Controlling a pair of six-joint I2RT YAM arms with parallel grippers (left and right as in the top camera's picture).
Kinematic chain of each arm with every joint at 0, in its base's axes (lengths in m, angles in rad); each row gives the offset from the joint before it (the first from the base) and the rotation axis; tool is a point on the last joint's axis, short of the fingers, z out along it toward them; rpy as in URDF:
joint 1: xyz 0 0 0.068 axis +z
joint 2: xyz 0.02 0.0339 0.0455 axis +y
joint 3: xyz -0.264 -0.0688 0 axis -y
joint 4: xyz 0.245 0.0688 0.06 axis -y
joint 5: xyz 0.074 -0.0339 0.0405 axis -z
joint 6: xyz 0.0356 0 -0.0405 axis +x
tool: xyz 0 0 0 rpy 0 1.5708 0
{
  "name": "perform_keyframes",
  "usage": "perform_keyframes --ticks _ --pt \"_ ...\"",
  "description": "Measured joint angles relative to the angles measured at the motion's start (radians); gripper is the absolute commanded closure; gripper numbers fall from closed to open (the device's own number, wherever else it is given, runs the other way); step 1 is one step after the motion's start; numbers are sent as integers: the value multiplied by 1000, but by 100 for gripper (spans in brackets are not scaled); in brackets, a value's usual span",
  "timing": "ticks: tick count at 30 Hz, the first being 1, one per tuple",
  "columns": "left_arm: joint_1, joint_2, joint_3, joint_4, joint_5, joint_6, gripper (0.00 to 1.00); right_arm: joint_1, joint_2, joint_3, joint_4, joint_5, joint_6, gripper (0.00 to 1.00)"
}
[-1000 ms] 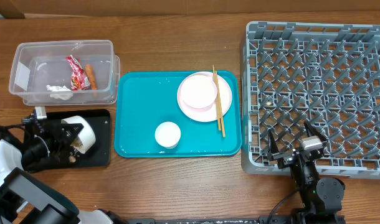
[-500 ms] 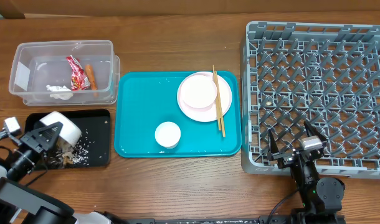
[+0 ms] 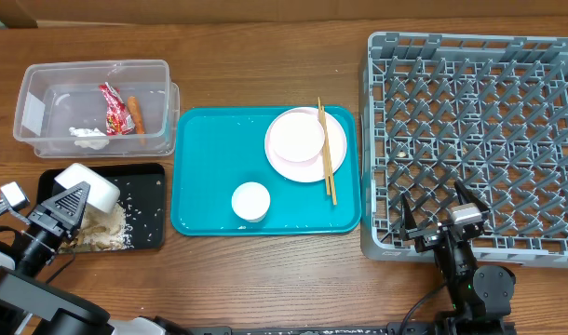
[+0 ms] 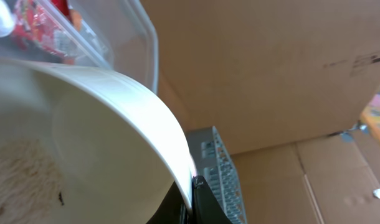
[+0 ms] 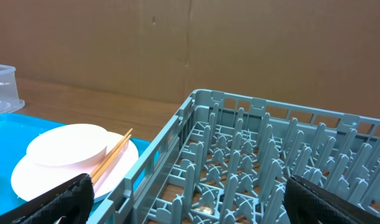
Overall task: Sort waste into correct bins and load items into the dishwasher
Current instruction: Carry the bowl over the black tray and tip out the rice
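I see a brown wooden counter point(image 3: 265, 56) with big cardboard boxes point(image 5: 177, 43) standing behind it. At the far left of the counter sits a clear tub point(image 3: 28, 93). Inside it are a red wrapper point(image 3: 111, 108), a little carrot piece point(image 3: 134, 113) and a crumpled white tissue point(image 3: 88, 137). Just in front of the tub is a black tray point(image 3: 154, 177) with beige food scraps point(image 3: 107, 228) piled and sprinkled in its left half. The left pincer point(image 3: 70, 200) is clenched on the rim of a white bowl point(image 3: 90, 184) and holds it tipped over that black tray. In the middle lies a teal tray point(image 3: 200, 167). On it is a pink plate point(image 3: 307, 170) with a second white bowl point(image 3: 296, 137) sitting on top. The chopsticks point(image 3: 327, 154) lie across the plate's right side, and a small white cup point(image 3: 250, 201) stands alone near the tray's front edge. On the right is the big grey rack point(image 3: 470, 121) full of pegs, with no dishes in it. The right pincer point(image 3: 439, 216) is released, with its fingers spread wide and nothing in them. It hangs at the front edge of the rack.
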Motion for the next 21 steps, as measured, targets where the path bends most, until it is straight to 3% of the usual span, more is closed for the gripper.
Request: perform_keyframes --ticks 21 --pt "-28 0 -21 -48 34 37 96 0 0 0 0 0 0 0"
